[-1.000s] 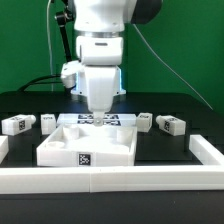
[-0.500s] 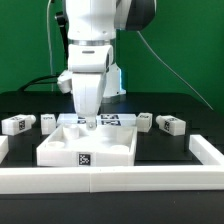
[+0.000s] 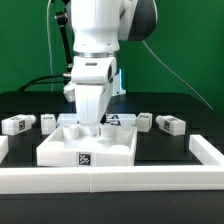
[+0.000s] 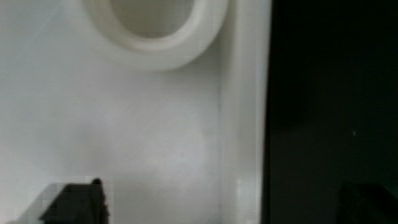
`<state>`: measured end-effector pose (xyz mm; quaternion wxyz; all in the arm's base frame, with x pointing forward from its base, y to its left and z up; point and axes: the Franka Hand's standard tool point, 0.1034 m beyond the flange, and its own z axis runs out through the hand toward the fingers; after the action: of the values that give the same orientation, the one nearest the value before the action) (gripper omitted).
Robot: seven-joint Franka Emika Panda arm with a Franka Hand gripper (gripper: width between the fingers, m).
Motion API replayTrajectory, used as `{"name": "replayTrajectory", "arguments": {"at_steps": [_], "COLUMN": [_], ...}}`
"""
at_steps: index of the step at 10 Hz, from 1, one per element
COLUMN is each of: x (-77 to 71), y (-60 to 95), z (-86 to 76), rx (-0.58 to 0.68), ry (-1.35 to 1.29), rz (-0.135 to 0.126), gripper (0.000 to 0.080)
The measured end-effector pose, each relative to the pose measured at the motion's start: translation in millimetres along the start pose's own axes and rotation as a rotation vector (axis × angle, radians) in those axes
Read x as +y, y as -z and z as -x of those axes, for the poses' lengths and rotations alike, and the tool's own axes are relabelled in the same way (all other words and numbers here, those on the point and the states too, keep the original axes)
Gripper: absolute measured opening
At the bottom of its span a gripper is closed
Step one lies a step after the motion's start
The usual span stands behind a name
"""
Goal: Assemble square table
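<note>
The square table's slab (image 3: 88, 146) is a large white square with a recessed middle and a tag on its front wall, lying in the middle of the black table. My gripper (image 3: 91, 124) hangs low over the slab's back part. In the wrist view the gripper (image 4: 222, 205) is open. One fingertip (image 4: 75, 200) is over the white slab (image 4: 143, 120) and the other is over the black table, astride the slab's edge. A round socket (image 4: 157, 35) shows in the slab. Four white tagged legs lie loose: two at the exterior view's left (image 3: 17, 124) (image 3: 47, 122) and two at its right (image 3: 146, 121) (image 3: 170, 125).
The marker board (image 3: 120, 118) lies flat behind the slab, partly hidden by the arm. A long white rail (image 3: 110, 179) runs along the front and turns up the exterior view's right side (image 3: 208, 150). Cables hang behind the arm.
The arm has come down closer to the slab's back part. The slab and legs have not moved.
</note>
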<state>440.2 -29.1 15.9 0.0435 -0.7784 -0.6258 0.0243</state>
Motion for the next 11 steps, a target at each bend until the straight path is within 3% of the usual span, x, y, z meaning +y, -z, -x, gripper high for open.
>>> {"name": "replayTrajectory", "arguments": {"at_steps": [2,3,4,5,7,11], "x": [-1.8,-2.3,-2.4,-2.6,-2.5,-1.1], "y": [-4.9,-6.3,-6.4,-6.7,-6.7,-5.7], "z": [-0.4,-0.1,0.1,0.3,0.4,0.3], "rx": [0.0,0.0,0.0,0.0,0.0,0.001], "ry": [0.001,0.001,0.0,0.0,0.0,-0.001], "rz": [-0.007,-0.009,-0.01,-0.011,-0.011,-0.005], "gripper": [0.0649,0.052,0.052,0.0325,0.0068,0.0063]}}
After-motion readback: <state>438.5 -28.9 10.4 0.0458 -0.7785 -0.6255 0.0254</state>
